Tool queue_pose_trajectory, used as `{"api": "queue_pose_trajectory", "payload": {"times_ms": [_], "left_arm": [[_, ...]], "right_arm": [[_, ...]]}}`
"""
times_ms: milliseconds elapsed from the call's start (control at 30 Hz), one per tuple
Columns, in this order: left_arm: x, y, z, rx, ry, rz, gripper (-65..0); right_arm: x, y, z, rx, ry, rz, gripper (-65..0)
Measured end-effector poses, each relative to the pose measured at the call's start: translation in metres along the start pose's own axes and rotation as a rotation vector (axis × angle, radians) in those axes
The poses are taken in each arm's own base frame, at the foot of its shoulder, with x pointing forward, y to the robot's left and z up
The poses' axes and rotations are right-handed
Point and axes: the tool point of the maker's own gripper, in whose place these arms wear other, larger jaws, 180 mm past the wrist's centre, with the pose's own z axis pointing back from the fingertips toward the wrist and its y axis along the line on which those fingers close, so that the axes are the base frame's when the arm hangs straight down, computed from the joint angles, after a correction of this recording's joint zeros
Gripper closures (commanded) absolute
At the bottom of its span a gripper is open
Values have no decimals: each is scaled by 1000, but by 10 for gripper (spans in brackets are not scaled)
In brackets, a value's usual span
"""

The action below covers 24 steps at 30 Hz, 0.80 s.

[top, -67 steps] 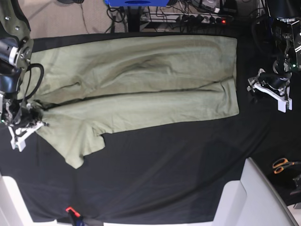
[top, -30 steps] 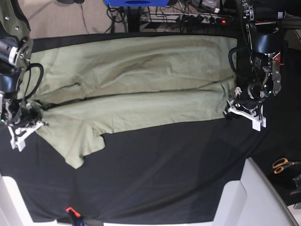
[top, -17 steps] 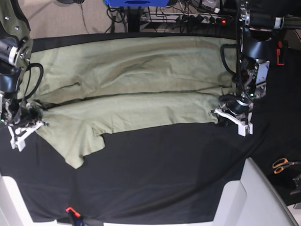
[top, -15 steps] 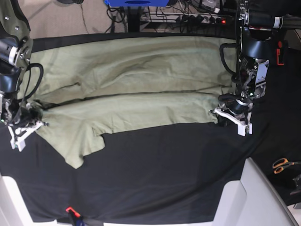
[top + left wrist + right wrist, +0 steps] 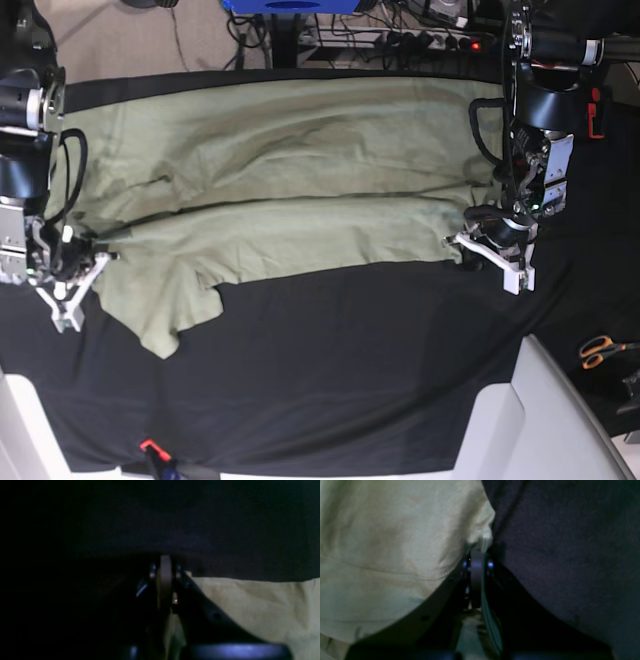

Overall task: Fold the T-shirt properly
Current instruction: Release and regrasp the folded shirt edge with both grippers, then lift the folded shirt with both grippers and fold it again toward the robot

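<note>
On the left of the base view my right gripper [image 5: 72, 290] is pinched onto the near-left edge of the T-shirt [image 5: 290, 170], which lies spread across the far half of the black cloth [image 5: 350, 380]. On the right, my left gripper [image 5: 490, 257] is clamped on the shirt's near-right corner. I judge I'm at the start of a fold with both near corners gripped. Next I'd keep the left gripper in place and draw the right gripper's part of the shirt along the table toward the near side.

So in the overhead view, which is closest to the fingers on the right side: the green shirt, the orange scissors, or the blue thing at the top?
1. T-shirt: pinched by the left gripper.
2. Orange scissors: lower right.
3. Blue thing: top edge, farthest.
</note>
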Motion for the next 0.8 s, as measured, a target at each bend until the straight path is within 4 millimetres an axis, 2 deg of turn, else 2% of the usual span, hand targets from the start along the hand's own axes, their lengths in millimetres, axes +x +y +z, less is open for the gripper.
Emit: {"api": "queue_pose_trajectory", "payload": {"times_ms": [133, 367, 467, 667, 800], "left_arm": [[0, 0, 0, 0, 0, 0, 0], [0, 0, 0, 0, 0, 0, 0], [1, 0, 0, -1, -2, 0, 0], [7, -1, -3, -2, 12, -12, 0], [9, 5, -1, 7, 14, -23, 0]], "right_arm": [[2, -6, -3, -91, 11, -7, -2], [8, -10, -1, -112, 1, -12, 0], [17, -11, 1, -114, -10, -13, 0], [47, -13, 11, -124, -85, 2, 0], [56, -14, 15, -129, -108, 8, 0]]}}
